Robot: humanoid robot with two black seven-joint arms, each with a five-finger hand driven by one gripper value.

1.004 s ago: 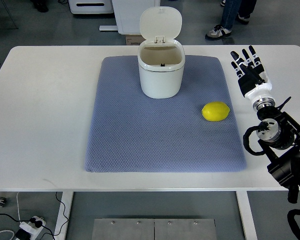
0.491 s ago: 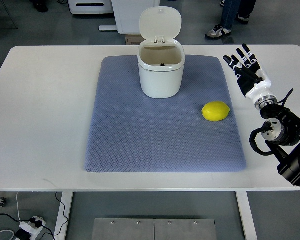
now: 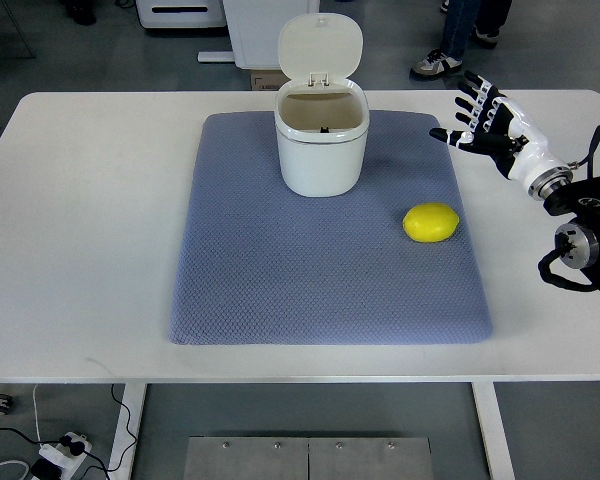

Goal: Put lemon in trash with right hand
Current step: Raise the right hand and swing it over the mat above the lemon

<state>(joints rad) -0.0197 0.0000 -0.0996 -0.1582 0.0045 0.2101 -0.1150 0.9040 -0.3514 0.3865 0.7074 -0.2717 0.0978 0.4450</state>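
One lemon (image 3: pixel 431 222) lies on the blue mat (image 3: pixel 280 290), below and a little to the left of the right hand (image 3: pixel 485 125) as the camera shows it, that is, nearer to the robot's body than the hand. Its long axis runs about left to right across the picture. The hand is apart from the lemon, with its fingers spread wide, and it holds nothing. It seems to hang above the far right corner of the mat, though from this steep view I cannot tell its height for sure. No left hand shows, so the right is the only one near.

The bin (image 3: pixel 321 140) stands to the left of the hand, lid up, well apart from the lemon.

Compared with one second ago, the hand has moved up and leftward and has turned, so the fingers now point toward the bin. Lemon and bin have not moved.
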